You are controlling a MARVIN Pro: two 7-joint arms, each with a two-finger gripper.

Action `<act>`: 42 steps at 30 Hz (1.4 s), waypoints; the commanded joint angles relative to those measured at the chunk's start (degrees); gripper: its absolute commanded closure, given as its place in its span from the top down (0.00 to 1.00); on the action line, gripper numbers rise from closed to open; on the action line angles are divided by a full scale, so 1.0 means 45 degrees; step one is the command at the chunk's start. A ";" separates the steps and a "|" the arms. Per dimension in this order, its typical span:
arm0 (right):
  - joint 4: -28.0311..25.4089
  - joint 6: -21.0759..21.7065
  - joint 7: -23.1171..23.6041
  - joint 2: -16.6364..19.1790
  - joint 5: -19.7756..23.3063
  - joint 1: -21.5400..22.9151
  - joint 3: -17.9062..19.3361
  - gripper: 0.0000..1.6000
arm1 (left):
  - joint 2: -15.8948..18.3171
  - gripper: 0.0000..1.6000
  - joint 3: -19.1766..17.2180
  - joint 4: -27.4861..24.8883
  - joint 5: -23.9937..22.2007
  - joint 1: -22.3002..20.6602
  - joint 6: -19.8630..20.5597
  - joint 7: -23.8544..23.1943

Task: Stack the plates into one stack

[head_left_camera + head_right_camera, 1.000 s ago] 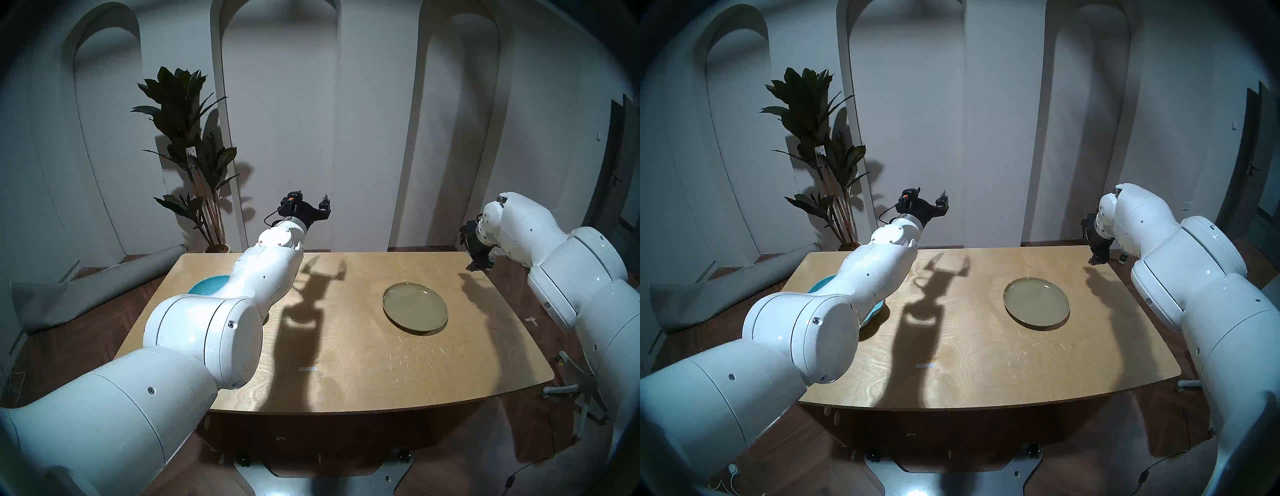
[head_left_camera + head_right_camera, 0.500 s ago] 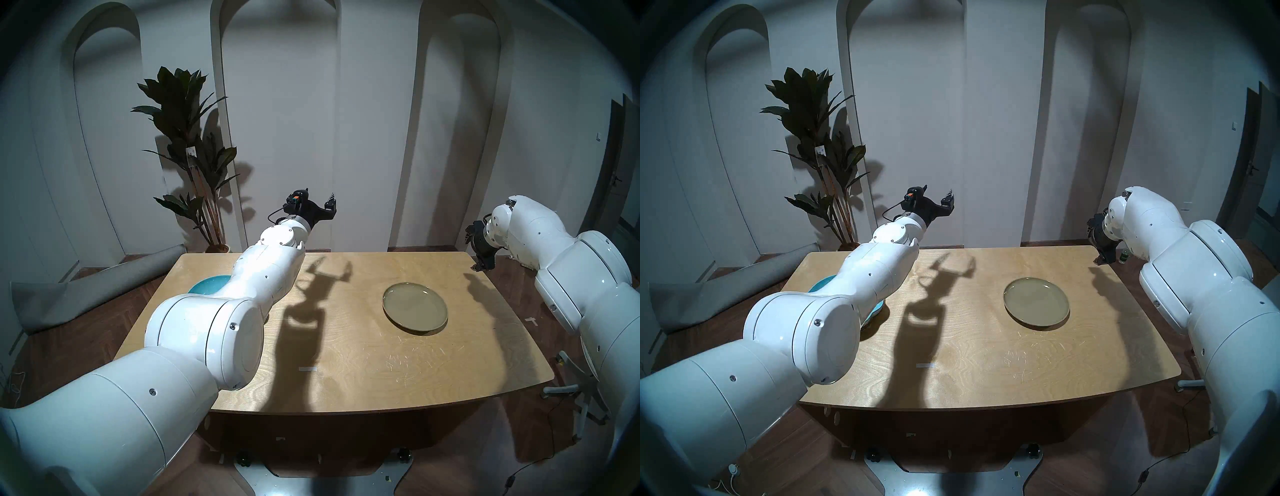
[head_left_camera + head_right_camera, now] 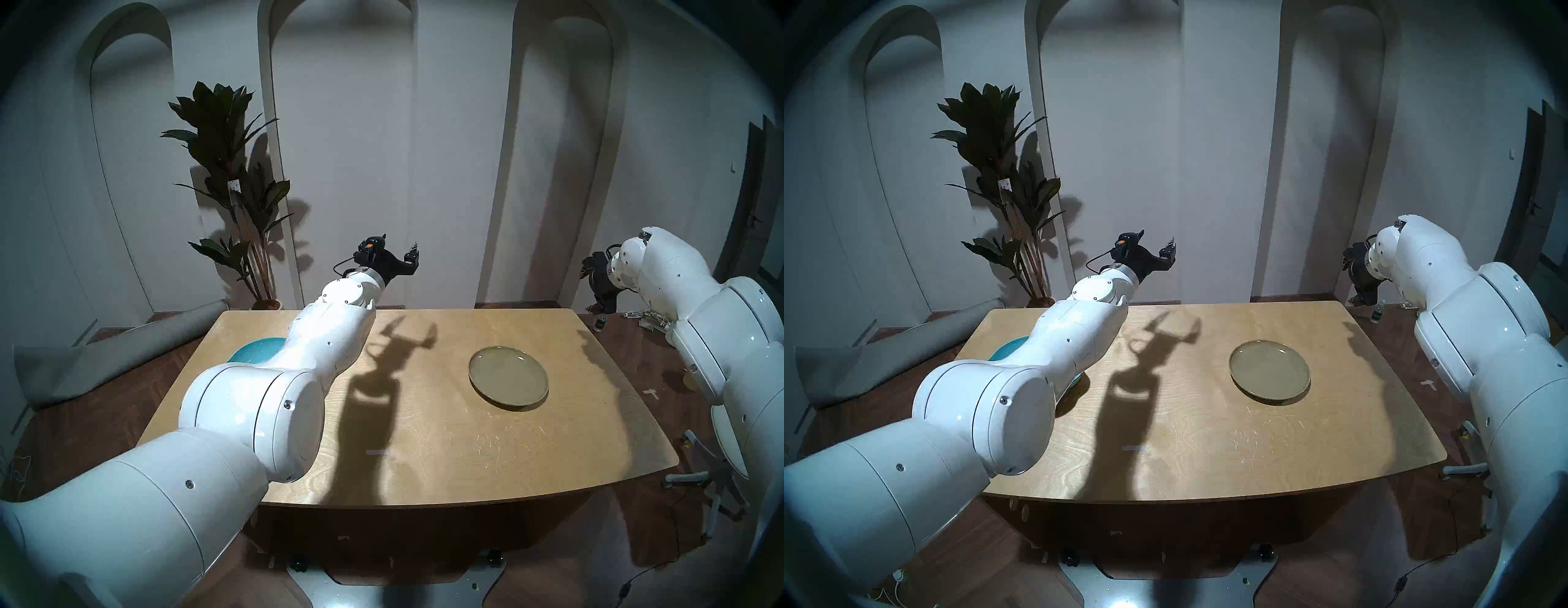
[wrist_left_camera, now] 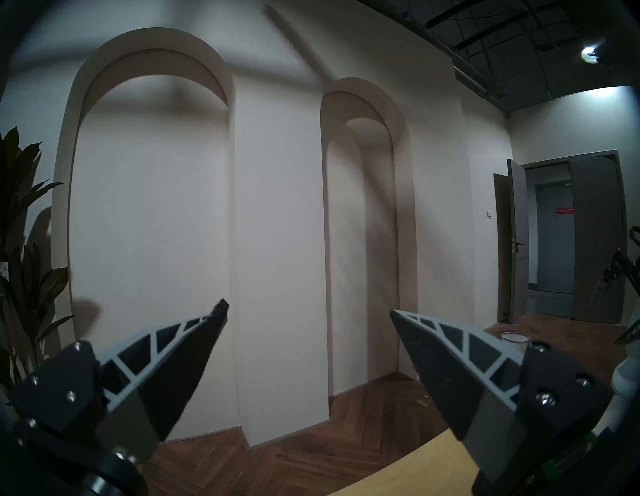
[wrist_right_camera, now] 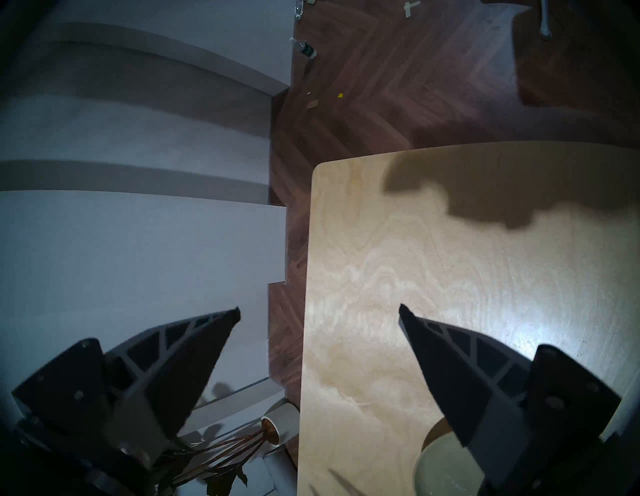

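Observation:
A round olive-beige plate [image 3: 508,378] [image 3: 1269,371] lies flat on the right half of the wooden table [image 3: 445,467]. A sky-blue plate [image 3: 254,350] [image 3: 1006,350] lies at the table's left and is mostly hidden behind my left arm. High over the table's far edge, my left gripper [image 3: 399,248] [image 3: 1157,238] [image 4: 308,308] points at the wall, open and empty. My right gripper [image 3: 594,288] [image 3: 1356,280] [image 5: 319,308] hangs open and empty above the floor just off the far right corner. In the right wrist view the olive plate's rim [image 5: 446,464] shows low down.
A potted plant [image 3: 229,170] and a rolled grey mat [image 3: 119,356] are beyond the table's left side. A small bottle [image 3: 599,325] stands on the floor by the far right corner. A white tape strip [image 3: 377,453] marks the table's near middle.
My right arm has pulled back to the right and up, carrying its gripper off the table's corner. The left gripper has drifted slightly right. Both plates have stayed put.

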 commanded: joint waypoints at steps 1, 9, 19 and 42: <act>-0.0375 0.0371 0.0548 0.0545 0.0071 0.0620 0.0184 1.00 | 0.0009 1.00 0.0048 -0.0216 0.0030 -0.0071 -0.0090 -0.0164; -0.0618 0.0779 0.0913 0.0899 0.0161 0.0720 0.0388 1.00 | 0.0025 1.00 0.0130 -0.0248 0.0139 0.0062 -0.0104 -0.0385; -0.0922 0.1286 0.1336 0.1279 0.0288 0.0820 0.0614 1.00 | -0.0031 1.00 0.0264 -0.0258 0.0281 0.0213 -0.0107 -0.0675; -0.1787 0.2499 0.2236 0.1813 0.0516 0.0725 0.1048 1.00 | -0.0223 1.00 0.0961 -0.0518 0.0898 0.0363 -0.0205 -0.1766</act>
